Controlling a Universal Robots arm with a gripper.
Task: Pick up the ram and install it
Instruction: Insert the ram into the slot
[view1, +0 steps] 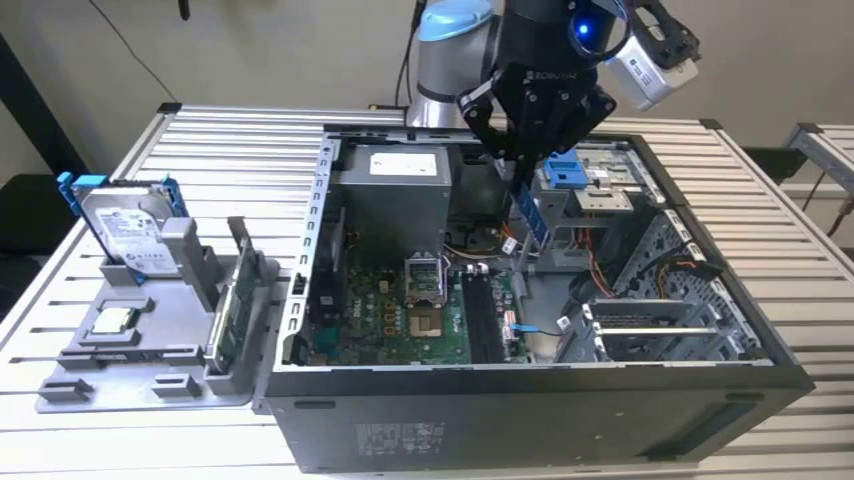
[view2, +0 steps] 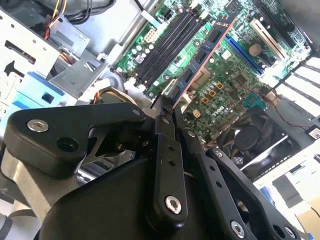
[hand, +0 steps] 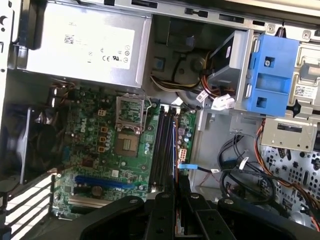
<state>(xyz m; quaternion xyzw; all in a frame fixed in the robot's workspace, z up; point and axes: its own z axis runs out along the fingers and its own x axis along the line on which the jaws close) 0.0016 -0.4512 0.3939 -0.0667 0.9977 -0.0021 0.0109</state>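
Black tool (view1: 522, 163) pointing straight down over open computer case (view1: 534, 410), clamped on ram (view1: 530, 215), stick upright above motherboard (view1: 400, 325)

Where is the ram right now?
In the exterior view, the ram hangs from the tool over the open case, above the black memory slots, beside the blue bracket.

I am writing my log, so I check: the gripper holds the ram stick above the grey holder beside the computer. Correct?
No. The gripper holds the ram stick above the open computer itself, not the grey holder; the exterior view shows it.
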